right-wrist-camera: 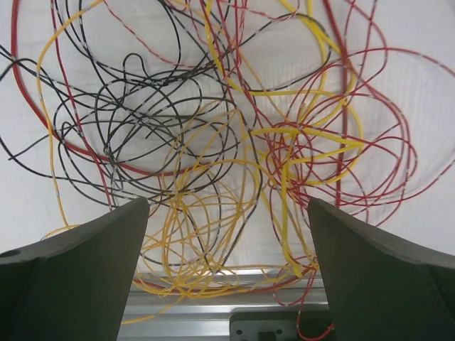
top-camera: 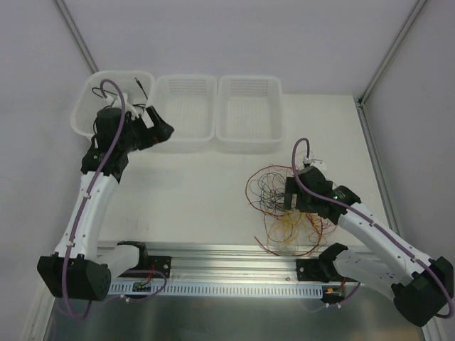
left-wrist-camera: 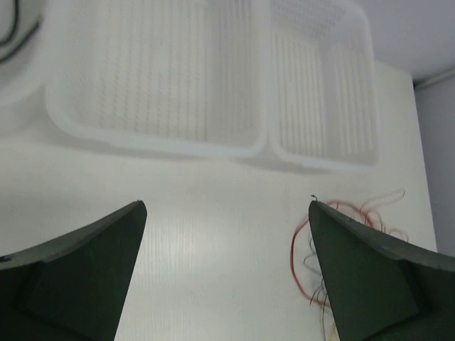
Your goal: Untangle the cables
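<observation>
The cables [top-camera: 271,193] lie in a loose red, yellow and black tangle on the white table at the right. My right gripper [top-camera: 290,193] hovers just above the tangle and is open. In the right wrist view the cables [right-wrist-camera: 285,213] fill the frame, and nothing is pinched in my right gripper [right-wrist-camera: 227,206]. My left gripper [top-camera: 165,131] is far from the tangle, at the front rim of the left basket [top-camera: 80,114], and is open. My left gripper [left-wrist-camera: 227,206] holds nothing, with bare table between its fingers. A black cable [top-camera: 141,87] lies in the left basket.
Three white baskets stand in a row at the back. The middle basket [top-camera: 186,141] and right basket [top-camera: 250,145] hold nothing visible. An aluminium rail [top-camera: 234,256] runs along the near edge, and some yellow and red loops hang over it [right-wrist-camera: 213,284].
</observation>
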Motion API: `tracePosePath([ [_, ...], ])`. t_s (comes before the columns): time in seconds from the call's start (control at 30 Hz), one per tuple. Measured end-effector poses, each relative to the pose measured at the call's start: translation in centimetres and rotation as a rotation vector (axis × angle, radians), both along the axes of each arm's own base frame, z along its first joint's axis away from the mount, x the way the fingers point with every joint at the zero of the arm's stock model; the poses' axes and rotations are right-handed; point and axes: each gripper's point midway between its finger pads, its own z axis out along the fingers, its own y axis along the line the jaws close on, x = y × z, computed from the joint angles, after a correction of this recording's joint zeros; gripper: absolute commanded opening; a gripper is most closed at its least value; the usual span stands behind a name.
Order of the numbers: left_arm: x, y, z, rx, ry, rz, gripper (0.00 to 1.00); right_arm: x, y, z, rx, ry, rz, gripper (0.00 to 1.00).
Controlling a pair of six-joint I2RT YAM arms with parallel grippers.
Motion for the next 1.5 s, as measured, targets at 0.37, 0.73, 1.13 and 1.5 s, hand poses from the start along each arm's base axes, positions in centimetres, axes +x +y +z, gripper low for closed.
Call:
tracePosePath([
  [0.37,-12.2,-2.8,-13.3,0.046,0.224,-0.223,0.99,-0.7,6.3,-8.2,0.032,0.287,0.133,0.83],
  [0.73,-13.5,-3.1,-16.1,0.047,0.276,-0.259,0.99,1.5,24.5,-3.5,0.121,0.185,0.513,0.64],
  [1.13,-14.0,-4.3,-15.8,0.004,0.280,-0.308,0.99,2.0,21.0,5.8,0.126,-0.033,0.502,0.86],
  [1.5,-16.1,-12.2,-16.7,0.048,0.410,-0.456,0.99,0.4,5.4,2.3,0.092,-0.065,0.163,1.00],
])
